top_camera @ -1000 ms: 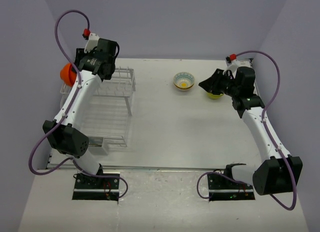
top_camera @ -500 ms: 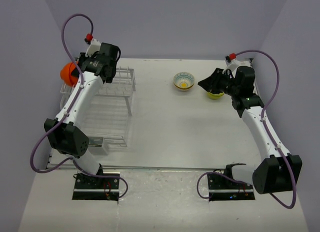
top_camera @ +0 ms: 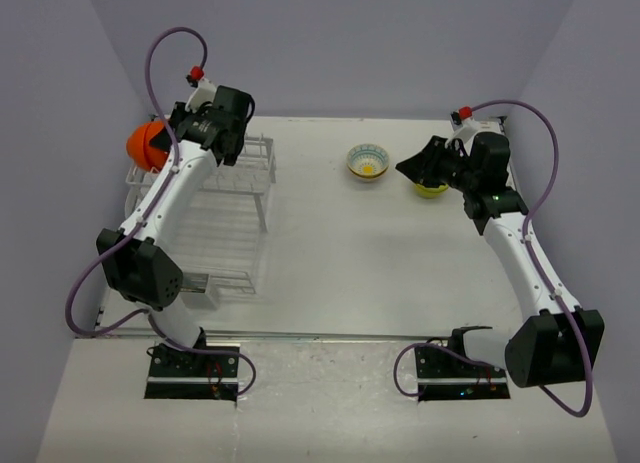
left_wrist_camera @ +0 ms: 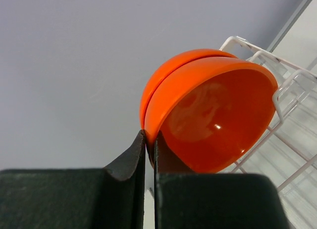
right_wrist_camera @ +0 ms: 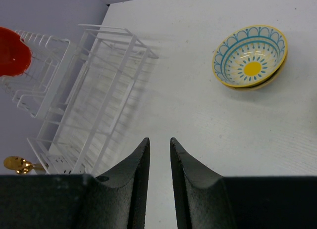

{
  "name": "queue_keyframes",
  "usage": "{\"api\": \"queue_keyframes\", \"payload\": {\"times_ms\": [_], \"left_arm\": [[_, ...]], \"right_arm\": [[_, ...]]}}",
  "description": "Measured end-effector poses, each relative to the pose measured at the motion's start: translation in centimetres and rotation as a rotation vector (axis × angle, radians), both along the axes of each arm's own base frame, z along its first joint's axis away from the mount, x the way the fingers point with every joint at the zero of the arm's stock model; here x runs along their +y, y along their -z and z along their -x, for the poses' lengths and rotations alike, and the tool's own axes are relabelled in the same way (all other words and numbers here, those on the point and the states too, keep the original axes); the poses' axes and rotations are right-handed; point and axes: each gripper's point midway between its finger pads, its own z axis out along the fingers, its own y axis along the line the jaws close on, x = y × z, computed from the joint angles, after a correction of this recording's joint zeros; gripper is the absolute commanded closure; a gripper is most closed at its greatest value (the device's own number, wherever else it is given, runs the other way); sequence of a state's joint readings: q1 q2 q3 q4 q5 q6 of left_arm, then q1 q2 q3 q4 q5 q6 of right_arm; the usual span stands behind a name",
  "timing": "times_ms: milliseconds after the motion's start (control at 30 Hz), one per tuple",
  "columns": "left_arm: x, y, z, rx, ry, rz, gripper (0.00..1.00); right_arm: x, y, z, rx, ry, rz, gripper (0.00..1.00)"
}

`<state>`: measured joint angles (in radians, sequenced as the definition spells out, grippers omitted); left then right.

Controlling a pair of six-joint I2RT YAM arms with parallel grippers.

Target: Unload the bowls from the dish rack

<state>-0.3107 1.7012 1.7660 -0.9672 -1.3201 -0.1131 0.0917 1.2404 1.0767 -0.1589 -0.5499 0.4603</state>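
Observation:
A glossy orange bowl (left_wrist_camera: 213, 120) is tipped on its side above the far left corner of the white wire dish rack (left_wrist_camera: 292, 98). My left gripper (left_wrist_camera: 149, 133) is shut on its rim, and a second orange rim shows close behind it. From above, the orange bowl (top_camera: 146, 145) hangs at the rack's (top_camera: 225, 228) far left, with the left gripper (top_camera: 168, 143) beside it. The cream bowl with the blue pattern (top_camera: 367, 162) sits on the table. The lime-green bowl (top_camera: 431, 190) lies partly under my right arm. My right gripper (top_camera: 408, 169) hovers open with nothing between its fingers.
In the right wrist view the rack (right_wrist_camera: 94, 90) fills the left side, with the orange bowl (right_wrist_camera: 12, 51) at its far end and a gold utensil (right_wrist_camera: 17, 163) at the lower left. The cream bowl (right_wrist_camera: 250, 56) sits on the white table (right_wrist_camera: 198, 105). Purple walls enclose the table.
My left gripper has shut on the orange bowl's rim and shifted slightly to the right with it. The right arm has stayed still.

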Motion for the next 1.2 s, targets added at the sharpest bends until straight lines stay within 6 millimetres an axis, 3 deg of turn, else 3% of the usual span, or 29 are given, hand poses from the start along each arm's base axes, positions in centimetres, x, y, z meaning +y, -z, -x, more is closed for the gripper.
{"api": "queue_keyframes", "payload": {"times_ms": [233,500,767,900,1000,1100,1200], "left_arm": [[-2.7,-0.8,-1.1,0.014,0.047,-0.051,1.00],[-4.4,-2.1,-1.2,0.003,0.079,-0.089,1.00],[-7.3,-3.8,-2.1,-0.048,0.145,-0.101,1.00],[-8.0,-4.3,-2.3,-0.078,0.169,-0.084,1.00],[-9.2,-4.3,-2.8,-0.114,0.251,0.026,1.00],[-11.3,-5.5,-3.7,-0.220,0.372,0.224,1.00],[-13.6,-6.6,-3.1,-0.309,0.514,0.439,1.00]], "right_arm": [[0.0,-0.3,0.1,-0.010,-0.001,0.000,0.76],[0.0,-0.7,0.3,-0.023,-0.004,-0.002,0.75],[0.2,-0.8,0.5,-0.024,-0.020,-0.004,0.67],[0.3,-0.8,0.5,-0.028,-0.027,-0.010,0.58],[1.0,-1.1,0.9,-0.038,-0.068,-0.035,0.55],[2.1,-1.7,1.5,-0.040,-0.125,-0.082,0.57],[4.3,-2.2,2.4,-0.030,-0.183,-0.091,0.49]]}}
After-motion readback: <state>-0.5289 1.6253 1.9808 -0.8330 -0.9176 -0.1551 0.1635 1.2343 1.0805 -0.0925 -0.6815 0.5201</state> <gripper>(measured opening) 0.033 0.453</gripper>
